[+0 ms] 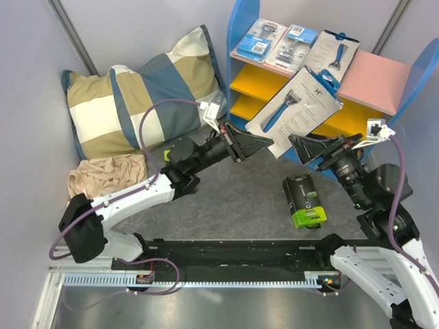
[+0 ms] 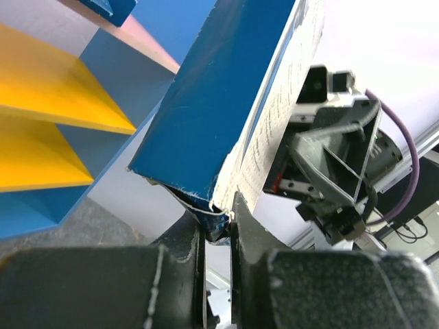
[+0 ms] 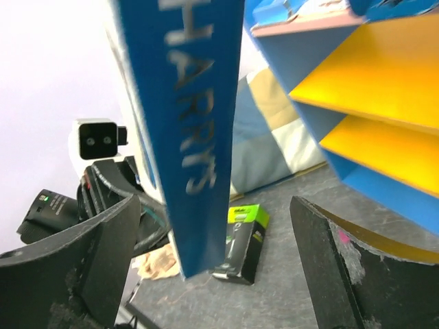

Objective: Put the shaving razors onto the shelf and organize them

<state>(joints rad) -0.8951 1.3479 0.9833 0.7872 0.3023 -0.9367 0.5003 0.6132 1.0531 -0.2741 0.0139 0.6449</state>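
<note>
left gripper (image 2: 217,221): nearly closed, pinching the lower corner of the white box (image 1: 296,104).
white box: held off the table, long axis 8 to 2 o'clock in the top view.
right gripper (image 1: 302,149): spread wide either side of the box's edge, gripping nothing.
shelf (image 1: 240,31): 1 o'clock from the left gripper; bare pink top board (image 1: 378,83) beyond the box's far end.

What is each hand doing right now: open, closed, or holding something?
Left hand: closed on the white box.
Right hand: open, one finger on each side of that box.
</note>
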